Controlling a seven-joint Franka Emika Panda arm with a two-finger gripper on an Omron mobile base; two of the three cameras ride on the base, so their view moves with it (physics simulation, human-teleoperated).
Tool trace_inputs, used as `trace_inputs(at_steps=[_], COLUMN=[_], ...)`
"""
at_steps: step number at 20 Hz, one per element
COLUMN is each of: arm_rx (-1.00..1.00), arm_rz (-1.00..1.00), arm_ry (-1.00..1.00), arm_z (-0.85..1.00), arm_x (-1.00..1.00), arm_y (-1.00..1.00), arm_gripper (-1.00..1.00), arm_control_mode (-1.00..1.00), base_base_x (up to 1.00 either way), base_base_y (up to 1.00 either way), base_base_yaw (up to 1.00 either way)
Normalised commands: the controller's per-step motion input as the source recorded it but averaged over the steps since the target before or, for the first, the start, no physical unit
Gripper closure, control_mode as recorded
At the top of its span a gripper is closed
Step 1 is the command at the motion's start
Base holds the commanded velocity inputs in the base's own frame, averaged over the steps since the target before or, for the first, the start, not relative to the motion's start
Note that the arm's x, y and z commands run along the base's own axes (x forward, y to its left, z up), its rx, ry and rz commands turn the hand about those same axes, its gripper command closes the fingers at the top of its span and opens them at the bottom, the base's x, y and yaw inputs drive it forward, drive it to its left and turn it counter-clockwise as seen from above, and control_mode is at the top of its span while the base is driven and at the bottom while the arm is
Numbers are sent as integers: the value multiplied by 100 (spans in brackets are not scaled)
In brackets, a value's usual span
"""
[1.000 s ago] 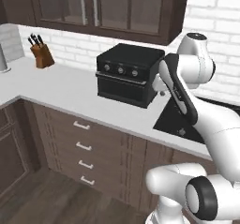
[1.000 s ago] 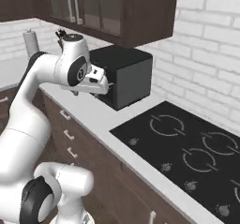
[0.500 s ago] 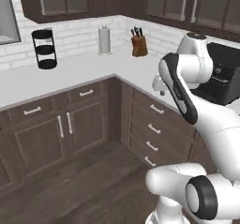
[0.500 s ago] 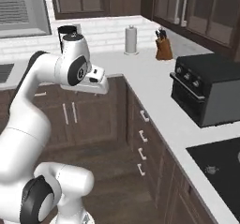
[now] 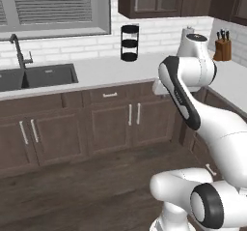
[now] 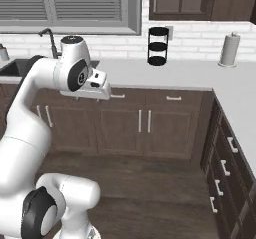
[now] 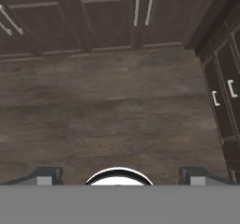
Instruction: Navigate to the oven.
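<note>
no oven anywhere here, so which way it lies from the gripper (image 7: 117, 174) is anyone's guess. just sink (image 5: 36, 75) left, knife block (image 5: 222, 50) far right. gripper's wide apart, holding nothing.

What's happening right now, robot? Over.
Jaws open, empty, over wood floor. Facing sink counter and corner cabinets. Oven not sighted. Floor ahead clear.

My white counter (image 5: 96, 73) runs beneath the window and turns a corner at the right. On it stand a black tiered rack (image 5: 129, 43), a paper towel roll (image 6: 229, 49) and a knife block (image 5: 222, 50); a dark sink (image 5: 36, 76) sits sunk in it.
</note>
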Motion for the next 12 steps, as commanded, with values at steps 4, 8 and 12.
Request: trace_inputs(at_steps=[4, 8, 12], arm_rx=[0, 0, 0], arm_rz=[0, 0, 0], arm_ry=[0, 0, 0], arm_z=[0, 0, 0], arm_x=[0, 0, 0], arm_y=[0, 0, 0], arm_gripper=[-100, -100, -100], arm_control_mode=[100, 100, 100], base_base_x=[0, 0, -7], base_base_y=[0, 3, 9], base_base_yaw=[0, 9, 45])
